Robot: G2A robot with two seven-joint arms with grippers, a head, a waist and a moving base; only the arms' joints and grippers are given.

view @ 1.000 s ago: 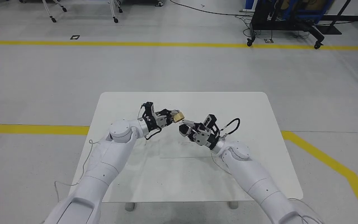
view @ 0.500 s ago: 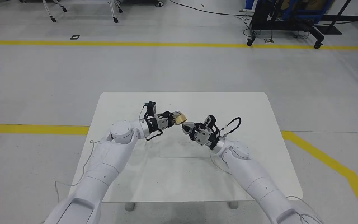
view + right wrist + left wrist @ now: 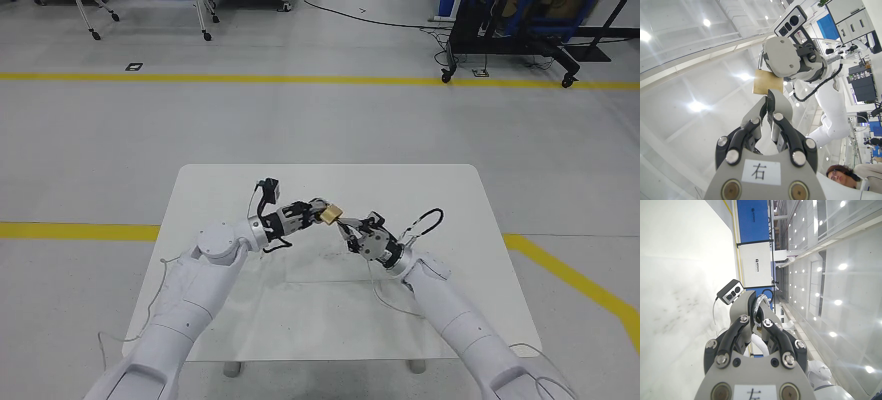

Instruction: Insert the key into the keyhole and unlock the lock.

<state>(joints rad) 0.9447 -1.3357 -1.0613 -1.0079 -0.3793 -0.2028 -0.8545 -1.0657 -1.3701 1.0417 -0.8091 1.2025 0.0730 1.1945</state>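
A brass padlock (image 3: 767, 83) is gripped by its shackle (image 3: 758, 302) in the left jaws, above the counter (image 3: 450, 190). The right jaws, clenched, are pointed lengthwise at the padlock's underside, tips just beside it; the key cannot be made out.

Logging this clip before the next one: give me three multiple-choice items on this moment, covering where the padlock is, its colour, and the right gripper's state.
1. The padlock is: A held over the table in the left gripper; B lying on the table; C in a person's hand.
2. Its body is: A black; B brass; C red.
3. On the right gripper, the fingers are: A spread wide; B half open; C closed together.
Answers: A, its shackle is clamped in that gripper; B, the right wrist view shows a golden body; C, the tips meet just under the padlock.
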